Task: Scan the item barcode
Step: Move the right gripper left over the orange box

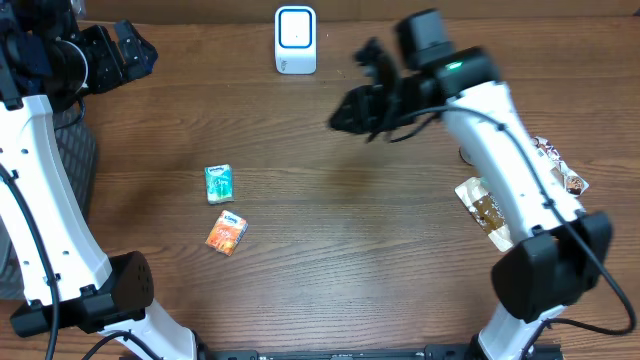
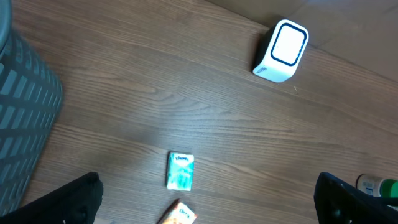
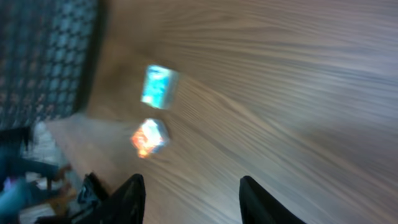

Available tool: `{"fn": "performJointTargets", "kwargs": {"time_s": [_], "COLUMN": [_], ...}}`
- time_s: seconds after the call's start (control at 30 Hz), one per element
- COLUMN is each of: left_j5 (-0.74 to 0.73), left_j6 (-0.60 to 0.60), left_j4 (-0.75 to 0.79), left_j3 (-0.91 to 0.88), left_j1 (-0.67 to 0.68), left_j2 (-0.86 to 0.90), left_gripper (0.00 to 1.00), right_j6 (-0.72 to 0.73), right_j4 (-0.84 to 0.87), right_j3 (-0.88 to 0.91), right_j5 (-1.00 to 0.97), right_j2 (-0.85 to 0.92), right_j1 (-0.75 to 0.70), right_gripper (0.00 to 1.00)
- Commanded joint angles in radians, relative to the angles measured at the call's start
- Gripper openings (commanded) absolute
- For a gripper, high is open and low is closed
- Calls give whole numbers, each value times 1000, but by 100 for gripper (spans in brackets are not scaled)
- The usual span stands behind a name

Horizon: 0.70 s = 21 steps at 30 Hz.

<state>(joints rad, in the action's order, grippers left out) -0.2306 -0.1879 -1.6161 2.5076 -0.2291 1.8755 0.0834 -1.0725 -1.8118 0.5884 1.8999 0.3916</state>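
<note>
Since green pack [image 1: 219, 184] and orange pack [image 1: 227, 233] sit close at nine o'clock overhead, my parted, empty right gripper [image 3: 191, 186] could nudge one grabbing the other; left gripper [image 2: 208, 190] gapes.

Soft even light, blurry right-wrist view

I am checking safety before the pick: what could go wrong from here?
The green packet and orange packet lie close together; the open right gripper may catch both or push one away.
The right wrist view is blurred, so aiming could be poor.
The white scanner stands far off; a carried packet might slip.
</note>
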Motion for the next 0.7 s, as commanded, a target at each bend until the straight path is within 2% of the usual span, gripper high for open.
{"fn": "performJointTargets", "kwargs": {"time_s": [0.0, 0.17, 0.33, 0.57, 0.67], "left_j5": [2, 2, 2, 2, 2], "left_j6": [-10, -10, -10, -10, -10], "left_j4": [1, 1, 1, 1, 1], "left_j3": [8, 8, 8, 8, 8], "left_j1": [0, 0, 0, 0, 0], "left_j2": [-11, -11, -11, -11, -11], "left_gripper": [99, 100, 99, 100, 99], "right_j6": [80, 154, 157, 150, 101], "right_j4": [85, 196, 247, 272, 268], "right_j3": [35, 35, 35, 35, 37], "right_j5": [23, 23, -25, -214, -259], "right_j2": [62, 150, 227, 324, 357], "right_j1": [124, 278, 411, 503, 507], "right_gripper": [44, 45, 45, 45, 45]}}
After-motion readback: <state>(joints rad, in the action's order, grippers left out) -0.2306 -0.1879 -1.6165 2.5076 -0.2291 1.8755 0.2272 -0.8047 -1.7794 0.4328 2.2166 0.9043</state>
